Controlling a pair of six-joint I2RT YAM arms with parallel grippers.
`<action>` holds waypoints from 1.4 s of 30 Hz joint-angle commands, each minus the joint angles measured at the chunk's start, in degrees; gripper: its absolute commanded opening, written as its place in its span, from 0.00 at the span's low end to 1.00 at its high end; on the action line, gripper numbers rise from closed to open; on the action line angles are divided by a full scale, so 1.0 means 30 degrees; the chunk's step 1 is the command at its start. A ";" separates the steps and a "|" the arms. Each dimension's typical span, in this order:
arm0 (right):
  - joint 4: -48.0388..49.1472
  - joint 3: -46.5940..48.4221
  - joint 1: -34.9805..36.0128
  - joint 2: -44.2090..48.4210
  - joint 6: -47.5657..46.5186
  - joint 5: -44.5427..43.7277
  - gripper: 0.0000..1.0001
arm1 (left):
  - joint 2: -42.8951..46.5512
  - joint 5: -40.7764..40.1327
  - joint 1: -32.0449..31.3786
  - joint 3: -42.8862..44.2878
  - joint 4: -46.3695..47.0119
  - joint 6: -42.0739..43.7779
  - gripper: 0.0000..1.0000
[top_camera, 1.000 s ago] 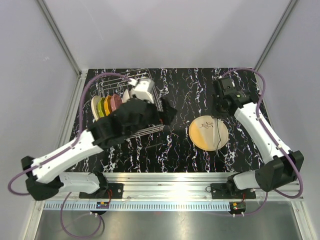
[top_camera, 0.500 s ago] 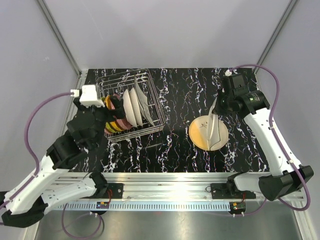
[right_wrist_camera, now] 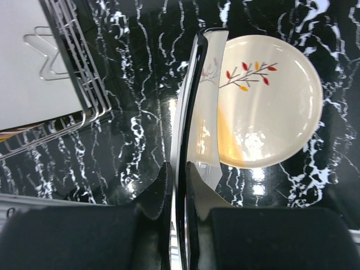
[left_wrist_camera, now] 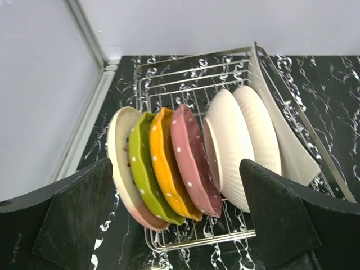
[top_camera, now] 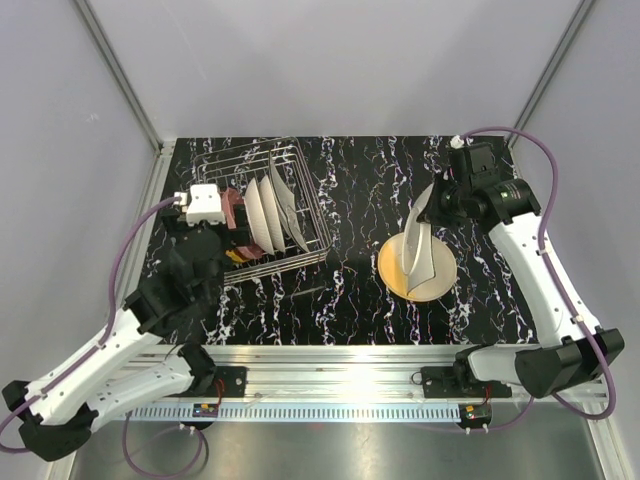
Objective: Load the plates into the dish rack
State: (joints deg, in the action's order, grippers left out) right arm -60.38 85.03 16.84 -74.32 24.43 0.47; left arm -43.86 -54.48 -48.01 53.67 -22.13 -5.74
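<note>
— White glazed plate (right_wrist_camera: 188, 95), thin and glossy: where is it?
— It hangs on edge, its rim pinched by the right tool (right_wrist_camera: 179, 188). It is just above the round cream plate with a painted twig (right_wrist_camera: 270, 101), which lies flat on the black marbled worktop (top_camera: 360, 200).
— And the silver wire dish rack (top_camera: 255, 152)?
— To the left of that tool, well apart. A scalloped lime-green plate (left_wrist_camera: 140, 163), an orange plate (left_wrist_camera: 160, 157) and a pink dotted plate (left_wrist_camera: 191, 157) stand in it beside ribbed white plates (left_wrist_camera: 230, 146).
— How does the held plate point?
— Its long axis hangs down from the tool, so I judge it must travel leftwards.
— The left tool (left_wrist_camera: 174, 163)?
— Spread wide and holding nothing. It is just beside the rack and nearer to it.
</note>
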 commanded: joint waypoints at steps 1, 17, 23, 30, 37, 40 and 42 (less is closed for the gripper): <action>0.2986 0.2033 -0.0281 -0.0358 0.0295 0.2799 0.00 | 0.1168 -0.1790 0.0124 -0.0746 0.1979 0.0738 0.99; 0.4336 0.8330 -0.0515 -0.5428 0.1058 0.8894 0.00 | 0.2724 -0.2846 0.0300 -0.1894 0.3773 0.2352 0.99; 0.4570 1.1992 -0.0838 -0.7917 0.2081 1.1416 0.00 | 0.2842 -0.3022 0.0387 -0.2099 0.4037 0.2498 0.99; 0.5038 1.4925 -0.0780 -1.0642 0.3253 1.3903 0.00 | 0.2285 -0.2935 0.0768 -0.2040 0.4124 0.2645 0.99; 0.6152 1.5746 0.0128 -1.1932 0.3607 1.4638 0.00 | 0.2021 -0.2495 0.1295 -0.1923 0.3920 0.2323 0.99; 0.6035 1.6505 0.0538 -1.2752 0.3519 1.4492 0.00 | 0.1992 -0.2437 0.1354 -0.1923 0.3861 0.2265 0.99; 0.5656 1.7178 0.0831 -1.3337 0.3228 1.4054 0.00 | 0.2021 -0.2436 0.1383 -0.1952 0.3832 0.2264 0.99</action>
State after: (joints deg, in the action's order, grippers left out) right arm -50.11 129.82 17.61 -114.54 31.94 37.17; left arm -37.67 -61.76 -44.16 47.72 -12.78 1.58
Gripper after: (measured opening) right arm 0.118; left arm 0.987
